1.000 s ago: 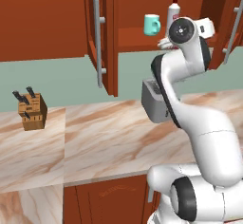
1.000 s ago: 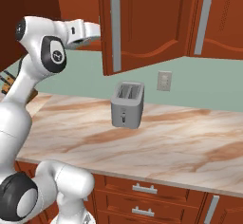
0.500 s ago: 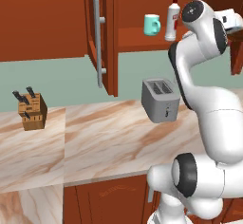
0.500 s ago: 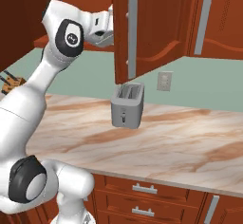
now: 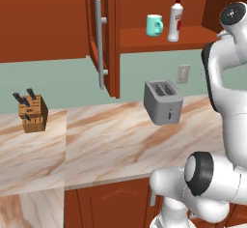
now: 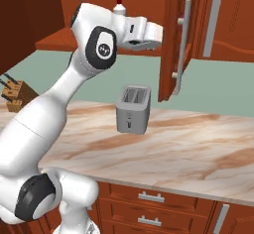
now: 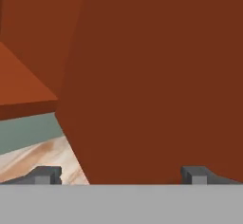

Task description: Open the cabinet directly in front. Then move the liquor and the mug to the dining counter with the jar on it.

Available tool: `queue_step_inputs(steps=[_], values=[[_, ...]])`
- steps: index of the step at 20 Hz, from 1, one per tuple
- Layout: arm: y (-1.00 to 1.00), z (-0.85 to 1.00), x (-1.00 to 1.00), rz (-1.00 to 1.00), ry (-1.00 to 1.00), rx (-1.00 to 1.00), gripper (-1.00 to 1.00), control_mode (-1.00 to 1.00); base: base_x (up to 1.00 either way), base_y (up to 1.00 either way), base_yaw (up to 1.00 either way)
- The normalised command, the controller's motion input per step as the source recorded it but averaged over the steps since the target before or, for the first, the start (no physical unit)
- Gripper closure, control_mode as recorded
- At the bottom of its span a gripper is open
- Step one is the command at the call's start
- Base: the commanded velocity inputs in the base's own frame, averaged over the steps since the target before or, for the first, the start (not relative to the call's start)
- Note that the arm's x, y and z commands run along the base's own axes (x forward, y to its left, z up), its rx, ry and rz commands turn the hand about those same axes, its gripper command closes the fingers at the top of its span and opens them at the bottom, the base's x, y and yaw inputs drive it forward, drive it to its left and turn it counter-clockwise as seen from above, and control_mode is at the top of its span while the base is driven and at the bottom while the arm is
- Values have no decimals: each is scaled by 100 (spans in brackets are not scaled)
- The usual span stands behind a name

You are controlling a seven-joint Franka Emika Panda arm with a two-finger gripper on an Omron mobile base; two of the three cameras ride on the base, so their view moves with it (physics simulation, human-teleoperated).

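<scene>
The cabinet (image 5: 159,41) shelf carries the mug (image 5: 154,25) beside the liquor (image 5: 175,19).

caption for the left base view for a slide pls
Cabinet doors open, mug and liquor on its shelf above the toaster and knife block.

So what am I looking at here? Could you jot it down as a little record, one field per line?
Place: simulated kitchen, marble counter below a wooden wall cabinet
Cabinet doors: both swung open, left door, right door
On the cabinet shelf: teal mug with the liquor beside it, apart
On the counter: grey toaster, knife block
Tool: open, empty, close against the inner face of the right door
Bottle and mug: not yet picked up
</scene>
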Motion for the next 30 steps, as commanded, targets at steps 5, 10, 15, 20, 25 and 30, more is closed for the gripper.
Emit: queue_step_inputs(steps=[5, 10, 15, 20, 25, 30], values=[[-24, 0, -20, 14, -5, 1, -100, -100, 0, 0, 0], [87, -14, -55, 27, -3, 0, -100, -100, 0, 0, 0], [100, -3, -16, 28, 0, 6, -100, -100, 0, 0, 0], [70, 0, 0, 34, 0, 16, -100, -100, 0, 0, 0], [27, 5, 0, 29, 0, 21, -100, -100, 0, 0, 0], [0, 3, 0, 4, -1, 3, -100, -100, 0, 0, 0]])
